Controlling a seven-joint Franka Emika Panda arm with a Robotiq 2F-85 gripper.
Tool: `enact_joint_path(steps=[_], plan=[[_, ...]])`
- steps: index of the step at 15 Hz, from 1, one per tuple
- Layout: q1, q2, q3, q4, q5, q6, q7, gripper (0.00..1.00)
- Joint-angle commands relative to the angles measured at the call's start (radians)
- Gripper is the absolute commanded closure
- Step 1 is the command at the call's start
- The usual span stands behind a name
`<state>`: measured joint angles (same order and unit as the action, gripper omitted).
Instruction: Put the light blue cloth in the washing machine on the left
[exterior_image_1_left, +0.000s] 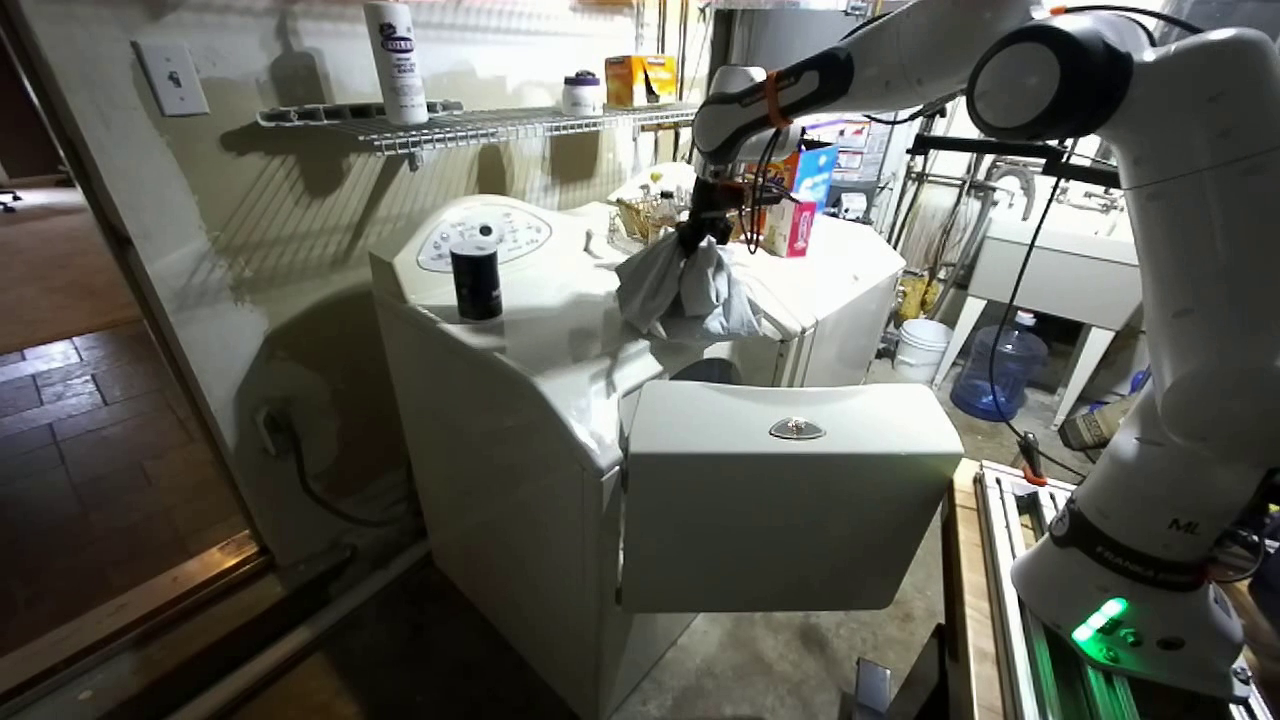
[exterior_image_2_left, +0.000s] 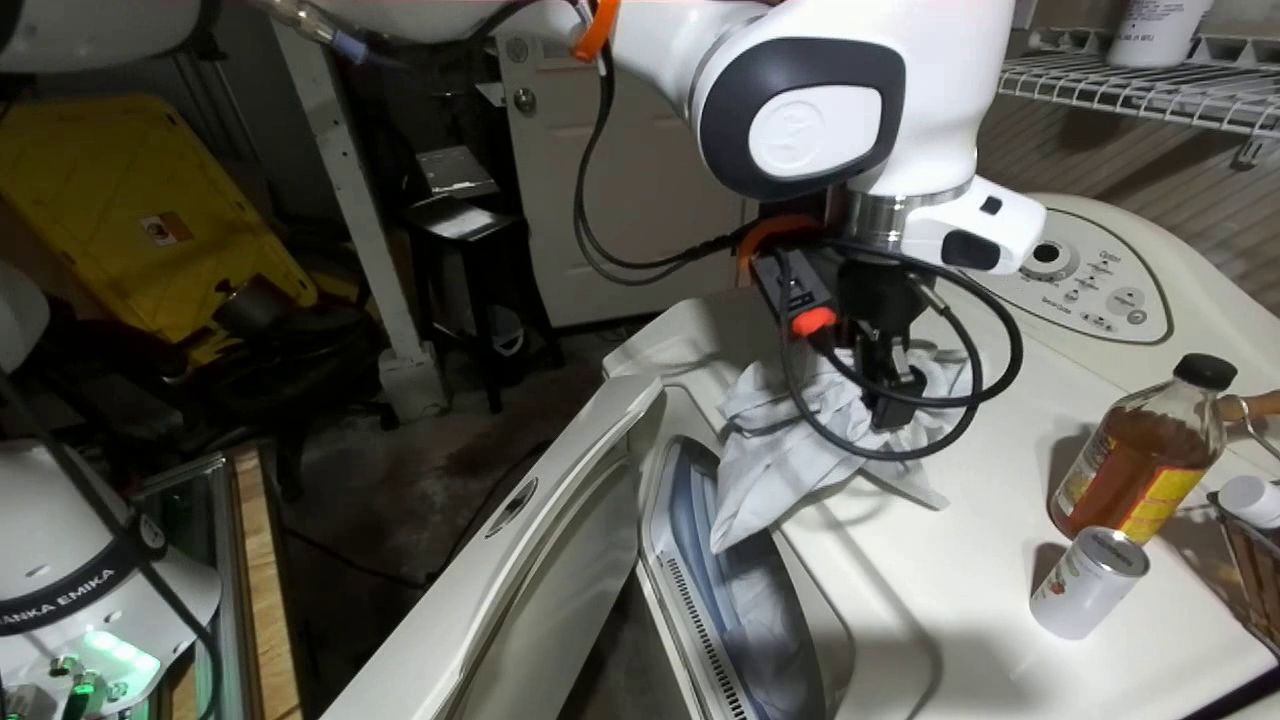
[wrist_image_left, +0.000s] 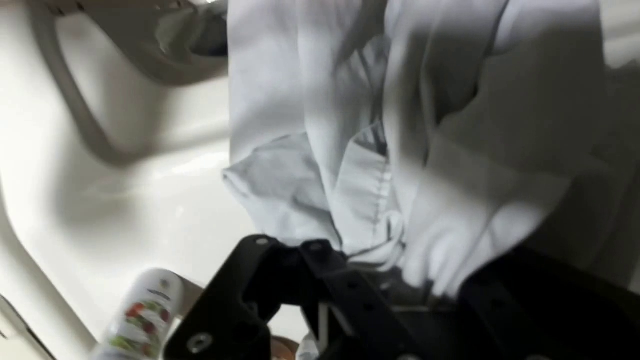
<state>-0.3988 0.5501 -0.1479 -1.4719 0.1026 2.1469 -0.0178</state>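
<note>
Here the hand (exterior_image_2_left: 896, 396) holds cloth (exterior_image_2_left: 775, 480) near the machine's edge (exterior_image_2_left: 815, 595), door (exterior_image_1_left: 785, 520) open.

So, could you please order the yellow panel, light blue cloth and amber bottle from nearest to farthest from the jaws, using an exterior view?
1. Light blue cloth: gripped in the jaws.
2. Amber bottle: on the washing machine, right of the jaws in an exterior view.
3. Yellow panel: background, far left.
</note>
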Motion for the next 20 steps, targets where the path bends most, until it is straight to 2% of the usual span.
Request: enact_joint_path(steps=[1,4,5,8,15,16,20], plan=[[0.036,-0.126,-0.098,-0.241,-0.077,-0.017,0.090,0.96],[0.031,-0.176,-0.160,-0.399,-0.117,-0.059,0.117,0.96],[0.013,-0.089,-0.130,-0.252,-0.070,-0.054,0.068,0.85],[0.010,-0.123,-0.159,-0.354,-0.085,-0.055,0.074,0.85],[0.024,-0.139,-0.159,-0.366,-0.087,-0.055,0.090,0.85],[0.024,-0.139,-0.159,-0.366,-0.087,-0.055,0.090,0.96],[-0.009,-0.057,-0.138,-0.345,-0.031,-0.046,0.045,0.96]])
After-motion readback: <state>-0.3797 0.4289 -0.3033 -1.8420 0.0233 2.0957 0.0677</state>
